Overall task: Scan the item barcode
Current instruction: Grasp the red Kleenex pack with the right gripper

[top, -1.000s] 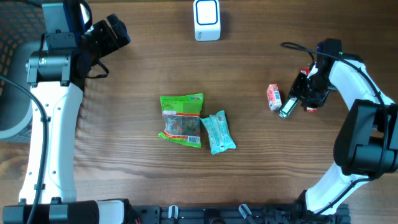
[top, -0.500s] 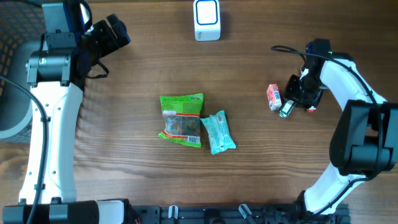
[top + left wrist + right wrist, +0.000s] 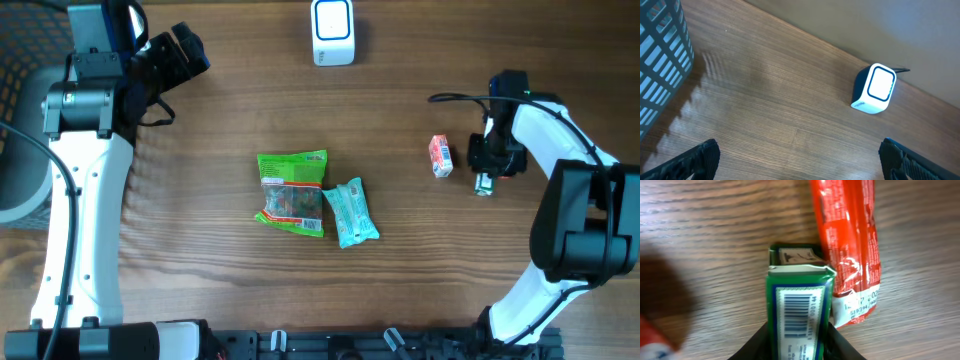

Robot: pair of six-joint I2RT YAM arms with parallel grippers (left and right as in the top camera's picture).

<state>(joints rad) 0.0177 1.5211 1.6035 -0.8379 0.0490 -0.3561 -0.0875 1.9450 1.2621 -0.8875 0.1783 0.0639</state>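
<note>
My right gripper (image 3: 799,347) is shut on a narrow green pack (image 3: 797,307), one dark finger on each long side. The pack's white barcode label faces the wrist camera. From above, the pack (image 3: 484,184) pokes out below the right gripper (image 3: 492,162) at the right of the table. The white and blue scanner (image 3: 332,32) stands at the far middle edge, well away from the pack. It also shows in the left wrist view as the scanner (image 3: 875,89). My left gripper (image 3: 800,167) hangs open over bare wood at the far left, with nothing between its fingers.
A red wrapper (image 3: 847,245) lies against the green pack's right side. A small red and white pack (image 3: 440,156) sits just left of the right gripper. A green bag (image 3: 293,192) and a teal packet (image 3: 351,212) lie mid-table. A blue slatted basket (image 3: 662,55) stands at the left.
The right gripper's jaws have narrowed onto the green pack and the wrist has turned, swinging the pack from a diagonal to pointing toward the near edge. The left arm has not moved.
</note>
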